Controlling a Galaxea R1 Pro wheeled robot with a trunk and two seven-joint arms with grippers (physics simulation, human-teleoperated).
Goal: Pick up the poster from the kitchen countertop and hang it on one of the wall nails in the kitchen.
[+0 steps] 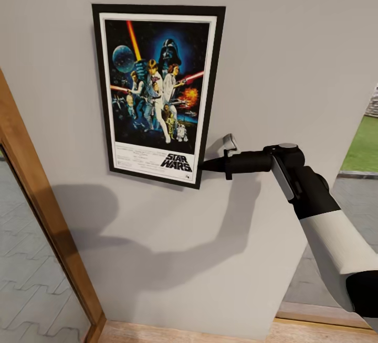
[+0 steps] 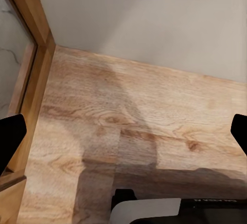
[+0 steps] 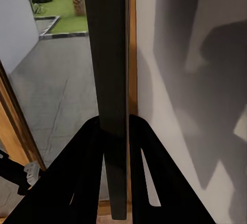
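I have the poster (image 1: 157,94) up flat against the grey wall (image 1: 294,49), roughly upright with its lower edge slanting a little, and the right gripper (image 1: 206,165) pinches it at the bottom right corner. That corner grip is deliberate as I read it: holding low and to the side leaves the top edge free to meet a nail, and lets me nudge the frame along the wall without covering the art. I cannot see any nail, since the frame would hide it, so I cannot tell whether the poster is hooked or merely pressed in place. In the right wrist view the frame's dark edge (image 3: 112,80) runs straight between the two fingers (image 3: 82,167), which close snugly on it, the wall just beside. The right arm (image 1: 325,227) reaches in from the lower right, forearm rising to the wrist and the gripper lying level, pointing sideways along the wall toward the poster. The left gripper (image 2: 123,136) points down at the wood floor (image 2: 139,111), fingers spread wide and holding nothing. A wooden door frame (image 1: 47,217) stands to the left of the wall.
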